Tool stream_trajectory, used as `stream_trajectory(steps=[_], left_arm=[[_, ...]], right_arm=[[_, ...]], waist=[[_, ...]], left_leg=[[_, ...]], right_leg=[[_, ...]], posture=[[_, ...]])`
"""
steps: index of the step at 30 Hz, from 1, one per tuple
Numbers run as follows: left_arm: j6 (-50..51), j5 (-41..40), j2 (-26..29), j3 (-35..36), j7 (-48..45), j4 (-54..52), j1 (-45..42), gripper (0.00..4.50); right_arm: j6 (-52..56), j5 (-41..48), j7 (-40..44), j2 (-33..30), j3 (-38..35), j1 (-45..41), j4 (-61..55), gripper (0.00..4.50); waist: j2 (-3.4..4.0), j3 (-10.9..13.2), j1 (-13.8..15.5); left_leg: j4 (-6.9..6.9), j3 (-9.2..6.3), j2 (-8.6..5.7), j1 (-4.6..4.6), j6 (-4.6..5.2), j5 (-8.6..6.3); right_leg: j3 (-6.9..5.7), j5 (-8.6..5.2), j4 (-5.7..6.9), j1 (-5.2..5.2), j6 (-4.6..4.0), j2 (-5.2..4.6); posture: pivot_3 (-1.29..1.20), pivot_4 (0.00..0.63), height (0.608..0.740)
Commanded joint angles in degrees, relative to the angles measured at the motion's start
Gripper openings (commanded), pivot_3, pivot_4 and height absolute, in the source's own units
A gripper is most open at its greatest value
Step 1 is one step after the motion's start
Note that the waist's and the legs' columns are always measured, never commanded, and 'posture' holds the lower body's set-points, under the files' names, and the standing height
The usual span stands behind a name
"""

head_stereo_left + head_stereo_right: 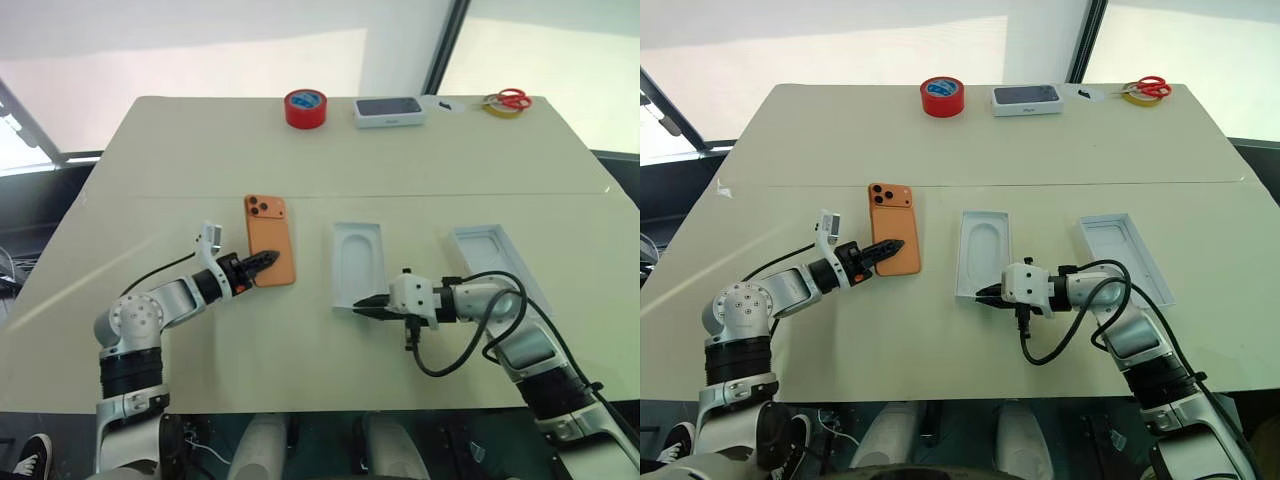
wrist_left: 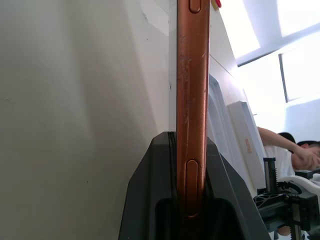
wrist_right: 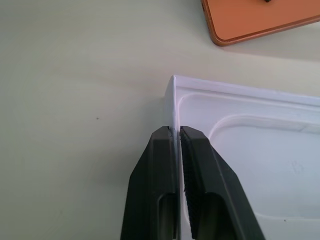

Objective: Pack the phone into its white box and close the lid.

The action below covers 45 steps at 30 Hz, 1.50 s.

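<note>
Phone [image 1: 270, 239] beside recessed white tray [image 1: 357, 263], red tape [image 1: 305, 108] beyond.

Along the far edge of the pale worktop [image 1: 790, 140] stands a red roll of tape [image 1: 942, 96]. Beside it lies a white box with a dark phone picture [image 1: 1026, 99], and farther along red-handled scissors [image 1: 1150, 87] rest against a yellow tape ring [image 1: 1139, 97].
</note>
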Motion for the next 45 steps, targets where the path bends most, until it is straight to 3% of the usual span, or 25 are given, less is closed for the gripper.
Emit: stream_trajectory(steps=[1,9,13,16,20,22,30,35,43,45], left_arm=[[0.8,-4.0,-1.7,2.7,3.4,-1.9,-4.2,0.0],[1.7,-6.8,-4.8,3.7,8.2,-0.4,-10.6,0.0],[0.9,-5.2,-4.8,2.0,7.2,1.0,-10.2,0.0],[0.6,-4.7,-4.9,0.3,5.9,1.3,-9.5,0.0],[0.1,-4.9,-5.2,-1.2,5.0,2.3,-9.8,0.0],[0.2,-4.8,-5.7,-2.3,4.5,3.2,-10.5,0.0],[-0.4,-1.8,-9.3,-6.0,3.7,12.0,-14.0,0.0],[0.8,-0.5,-10.1,-7.9,2.5,14.1,-14.8,0.0],[4.1,2.9,-9.0,-11.1,3.4,13.5,-16.0,3.55],[5.7,4.6,-7.2,-13.9,3.5,11.9,-16.1,3.55]], right_arm=[[-1.8,-1.7,-1.5,0.9,0.9,-3.0,2.5,0.21],[-6.0,-5.8,-4.7,6.3,4.0,-11.6,12.8,0.21],[-0.7,-1.4,-2.1,8.2,3.2,-12.7,12.6,0.21],[0.3,1.0,-0.9,7.7,2.0,-11.6,9.7,1.09],[4.1,6.0,-0.7,6.5,-1.7,-10.2,5.0,3.09],[8.1,9.4,-0.3,4.4,-4.8,-9.3,2.8,3.09],[3.8,7.1,-0.6,-5.5,-11.2,-8.4,12.4,3.09],[0.9,7.0,-0.1,-6.7,-11.7,-8.6,15.4,3.09],[-0.4,5.6,-2.4,-4.4,-10.7,-8.1,14.9,3.15],[-0.9,5.3,-2.5,-4.2,-10.6,-7.9,15.2,3.15]], waist=[[-0.01,0.0,0.0],[-0.03,0.0,-0.2],[-0.03,0.0,-0.1],[-0.03,0.0,-0.1],[-0.03,0.0,0.0],[-0.03,0.0,0.2],[-0.03,0.0,1.2],[-0.04,0.0,0.9],[-0.03,0.0,1.0],[-0.02,0.0,1.0]], left_leg=[[0.04,-0.01,0.0,0.0,0.0,0.0],[0.23,-0.02,0.01,0.09,-0.02,0.03],[0.17,-0.04,0.03,0.1,-0.04,0.07],[0.15,-0.04,0.03,0.09,-0.02,0.09],[0.18,-0.06,0.03,0.09,-0.07,0.07],[0.21,-0.06,0.02,0.09,-0.06,0.07],[0.27,-0.04,0.02,0.07,-0.04,0.05],[0.26,-0.03,0.02,0.01,0.01,0.06],[0.45,-0.04,0.06,0.04,0.0,0.04],[0.54,-0.05,0.06,0.05,0.01,0.03]], right_leg=[[-0.01,0.0,0.01,0.02,0.0,0.0],[-0.05,0.06,0.11,0.17,0.05,0.12],[-0.07,0.1,0.13,0.15,0.14,0.18],[-0.08,0.11,0.12,0.15,0.15,0.18],[-0.08,0.11,0.13,0.16,0.15,0.18],[-0.08,0.11,0.13,0.18,0.14,0.15],[-0.06,0.09,0.09,0.19,0.09,0.12],[-0.06,0.1,0.07,0.15,0.12,0.13],[-0.08,0.1,0.11,0.26,0.12,0.17],[-0.08,0.1,0.11,0.31,0.1,0.17]], posture=[[0.0,0.15,0.738],[0.0,0.15,0.738],[0.0,0.15,0.738],[0.0,0.15,0.738],[0.0,0.15,0.738],[0.0,0.15,0.738],[0.0,0.15,0.738],[0.0,0.15,0.738],[0.0,0.15,0.738],[0.0,0.15,0.738]])
